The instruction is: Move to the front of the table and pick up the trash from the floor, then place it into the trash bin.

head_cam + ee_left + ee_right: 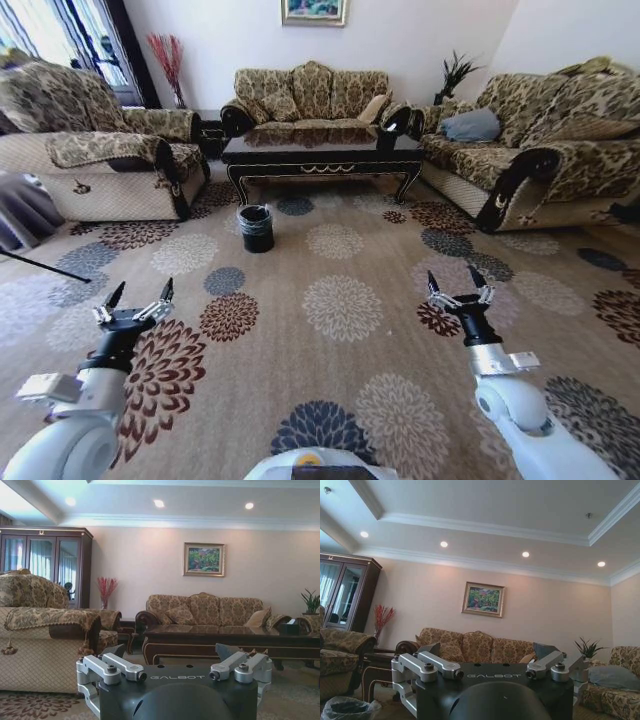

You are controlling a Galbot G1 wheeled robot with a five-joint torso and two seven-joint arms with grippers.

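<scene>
The dark glossy table (320, 152) stands far ahead, in front of the back sofa, and its long side also shows in the left wrist view (230, 636). The black trash bin (256, 227) with its plastic liner sits on the carpet off the table's left front corner; its bagged rim (347, 707) also shows in the right wrist view. I cannot make out any trash on the patterned carpet. My left gripper (140, 295) hovers open and empty over the carpet at the lower left. My right gripper (457, 283) hovers open and empty at the lower right.
Patterned sofas ring the room: one on the left (90, 150), one at the back (310, 95), one on the right (540, 150). A thin dark rod (40, 266) lies on the floor at the far left. Open flowered carpet (340, 300) stretches between me and the table.
</scene>
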